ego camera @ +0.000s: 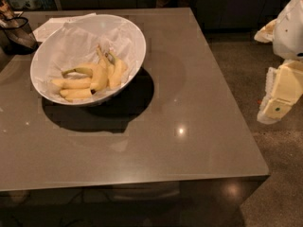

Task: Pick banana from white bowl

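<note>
A wide white bowl [134, 37] lined with crumpled white paper stands on the left part of the table. Several yellow bananas [92, 77] lie in it, toward its near side. My gripper [279, 100] hangs off the table's right edge, over the floor at the far right of the camera view, well away from the bowl. The white arm [291, 25] rises above it.
The grey-brown table [189, 141] fills most of the view. A dark mesh basket [16, 32] stands at its far left corner, next to a sheet of white paper [47, 28] behind the bowl. Speckled floor [274, 174] lies to the right.
</note>
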### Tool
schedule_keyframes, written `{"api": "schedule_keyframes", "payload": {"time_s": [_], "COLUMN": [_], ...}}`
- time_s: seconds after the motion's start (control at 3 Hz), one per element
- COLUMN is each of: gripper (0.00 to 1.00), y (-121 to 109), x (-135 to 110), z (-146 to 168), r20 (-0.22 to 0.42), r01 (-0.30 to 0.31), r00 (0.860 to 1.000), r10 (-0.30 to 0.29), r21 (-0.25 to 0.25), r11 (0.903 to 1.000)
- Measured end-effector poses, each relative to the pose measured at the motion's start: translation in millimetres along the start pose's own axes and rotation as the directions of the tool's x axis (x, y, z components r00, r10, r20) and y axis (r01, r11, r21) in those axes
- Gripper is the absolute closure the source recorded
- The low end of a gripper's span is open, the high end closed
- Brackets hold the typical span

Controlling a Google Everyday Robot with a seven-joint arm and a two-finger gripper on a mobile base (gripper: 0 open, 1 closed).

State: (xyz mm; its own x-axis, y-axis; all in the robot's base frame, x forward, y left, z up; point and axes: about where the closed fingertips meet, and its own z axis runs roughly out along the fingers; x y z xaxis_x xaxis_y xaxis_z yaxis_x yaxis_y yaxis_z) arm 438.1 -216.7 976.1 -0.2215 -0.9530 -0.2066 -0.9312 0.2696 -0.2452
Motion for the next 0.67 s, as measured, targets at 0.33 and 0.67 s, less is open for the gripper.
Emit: {"api": "schedule_keyframes", "payload": {"time_s": [0.33,0.67], "gripper": [0.0,0.0], "y": [0.0,7.3], "x": [0.0,-5.8], "z": [0.0,-3.6], "r20": [0.0,-0.022], "r01": [0.0,-0.003], "r00": [1.0,1.0], "r10": [0.0,0.003], "r21": [0.0,-0.015], "r11": [1.0,0.9999]}}
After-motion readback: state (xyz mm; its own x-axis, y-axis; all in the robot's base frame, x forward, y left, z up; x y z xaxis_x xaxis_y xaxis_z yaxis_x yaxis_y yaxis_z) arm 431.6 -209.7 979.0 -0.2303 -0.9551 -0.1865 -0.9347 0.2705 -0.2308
